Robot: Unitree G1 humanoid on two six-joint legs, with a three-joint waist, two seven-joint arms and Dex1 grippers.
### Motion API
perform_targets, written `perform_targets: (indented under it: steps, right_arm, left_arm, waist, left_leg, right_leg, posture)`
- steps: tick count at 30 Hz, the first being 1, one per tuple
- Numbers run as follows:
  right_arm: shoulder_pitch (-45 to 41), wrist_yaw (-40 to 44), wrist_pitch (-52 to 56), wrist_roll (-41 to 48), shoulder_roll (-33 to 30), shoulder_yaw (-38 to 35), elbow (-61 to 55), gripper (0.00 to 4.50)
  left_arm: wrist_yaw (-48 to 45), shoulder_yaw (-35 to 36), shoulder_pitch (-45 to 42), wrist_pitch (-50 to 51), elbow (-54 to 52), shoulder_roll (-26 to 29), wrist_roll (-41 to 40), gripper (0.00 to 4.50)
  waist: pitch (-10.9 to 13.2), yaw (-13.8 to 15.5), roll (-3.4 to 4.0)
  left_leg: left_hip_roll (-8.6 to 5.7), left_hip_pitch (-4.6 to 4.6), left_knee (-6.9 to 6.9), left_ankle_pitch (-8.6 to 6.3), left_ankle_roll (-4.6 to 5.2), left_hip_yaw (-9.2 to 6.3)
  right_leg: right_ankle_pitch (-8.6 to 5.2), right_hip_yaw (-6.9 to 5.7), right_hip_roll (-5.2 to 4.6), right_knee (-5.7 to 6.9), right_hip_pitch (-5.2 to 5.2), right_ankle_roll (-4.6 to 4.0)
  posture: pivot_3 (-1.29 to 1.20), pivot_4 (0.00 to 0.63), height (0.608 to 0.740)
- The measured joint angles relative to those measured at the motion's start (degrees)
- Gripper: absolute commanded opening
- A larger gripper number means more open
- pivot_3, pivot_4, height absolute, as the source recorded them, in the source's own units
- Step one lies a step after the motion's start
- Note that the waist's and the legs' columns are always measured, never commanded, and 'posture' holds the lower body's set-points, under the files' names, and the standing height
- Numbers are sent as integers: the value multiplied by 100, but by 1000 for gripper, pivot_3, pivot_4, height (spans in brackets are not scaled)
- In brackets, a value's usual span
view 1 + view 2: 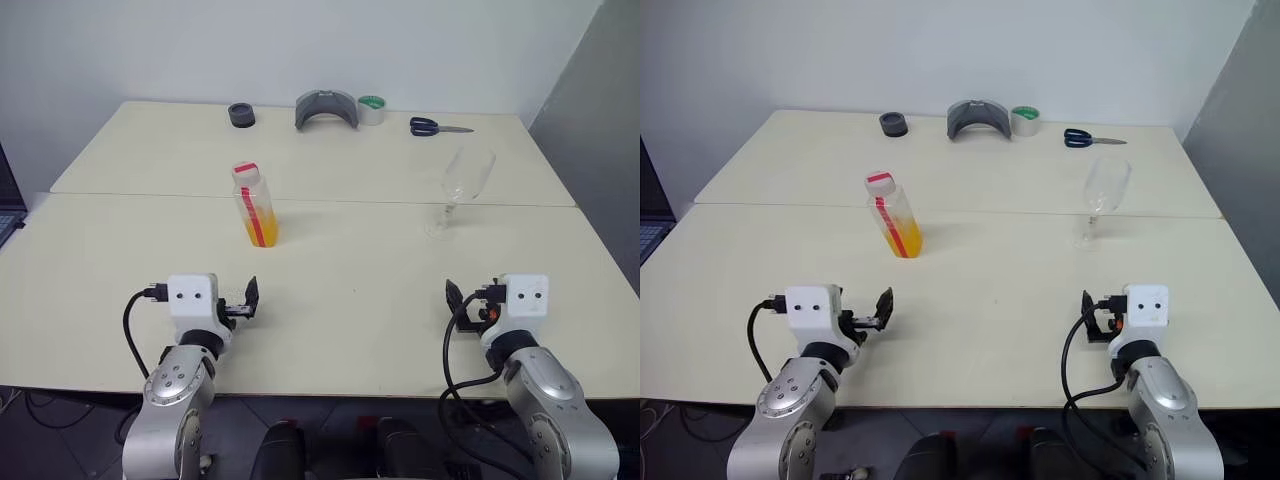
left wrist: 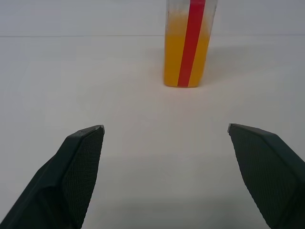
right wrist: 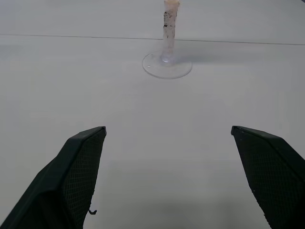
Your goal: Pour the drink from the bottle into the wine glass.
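left wrist view has the left gripper [image 2: 166, 130] spread wide, its black fingers [image 2: 76, 167] holding nothing and touching nothing, bare table [image 2: 143, 143] between them. the bottle [image 2: 188, 43] stands upright ahead of it, well apart, the orange drink [image 2: 171, 57] filling its lower part. the right gripper [image 3: 168, 129] is likewise wide open and empty; the wine glass [image 3: 167, 62] stands upright straight ahead of it, well clear of the fingertips.
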Motion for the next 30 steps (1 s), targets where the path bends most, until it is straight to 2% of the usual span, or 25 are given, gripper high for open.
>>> perform_targets:
  steps: [18, 30]
  right_arm:
    - [-27, -5, 0, -4, 40, 37, -2, 4488]
    - [-31, -17, 0, -6, 53, 85, -5, 4488]
  left_arm:
    - [67, 30, -314, 469, -364, 3, -187, 4500]
    - [261, -187, -511, 624, -365, -59, -161, 4500]
  waist:
    - [-1, 0, 0]
    - [-1, 0, 0]
  left_leg:
    - [0, 0, 0, 0, 0, -1]
    - [0, 0, 0, 0, 0, -1]
  right_leg:
    - [0, 0, 1, 0, 0, -1]
    - [1, 0, 1, 0, 0, -2]
  posture:
    - [0, 150, 740]
    - [0, 150, 740]
